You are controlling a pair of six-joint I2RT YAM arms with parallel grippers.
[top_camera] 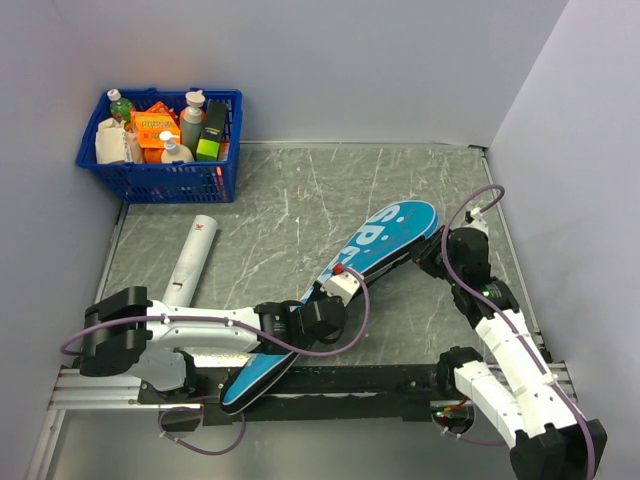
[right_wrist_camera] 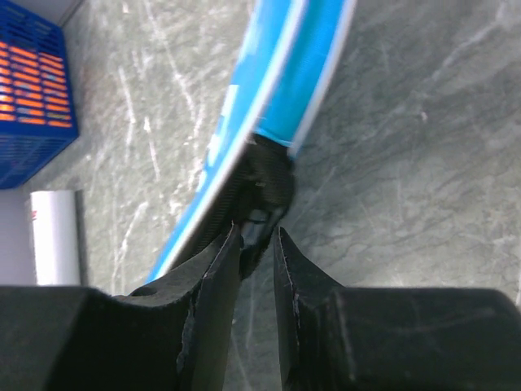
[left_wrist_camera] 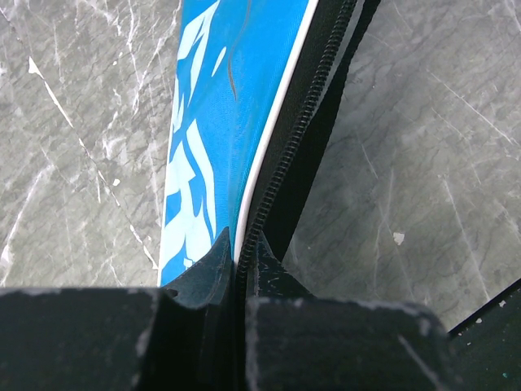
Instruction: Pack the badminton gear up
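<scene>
teal racket-shaped fabric cover (top_camera: pixel 388 243), white "sp" legible, is held diagonally over the grey table (top_camera: pixel 290 200). i've got my left pincer (left_wrist_camera: pixel 238 248) clamped on its black zip (left_wrist_camera: pixel 303 122); right pincer (right_wrist_camera: pixel 256 236) slightly parted at the zip's far end.

Left claw (left_wrist_camera: pixel 238 244) pinched shut, arm reaching right; right claw (right_wrist_camera: pixel 257 235) slightly parted, pointing left

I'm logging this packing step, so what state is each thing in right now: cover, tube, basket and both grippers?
Cover: held tilted over the table, zip looks partly undone.
Tube: lying on its side, nothing touching it.
Basket: upright, filled with bottles and boxes.
Left gripper: shut on the cover's zip edge.
Right gripper: slightly open, tips at the cover's black zip end.
</scene>
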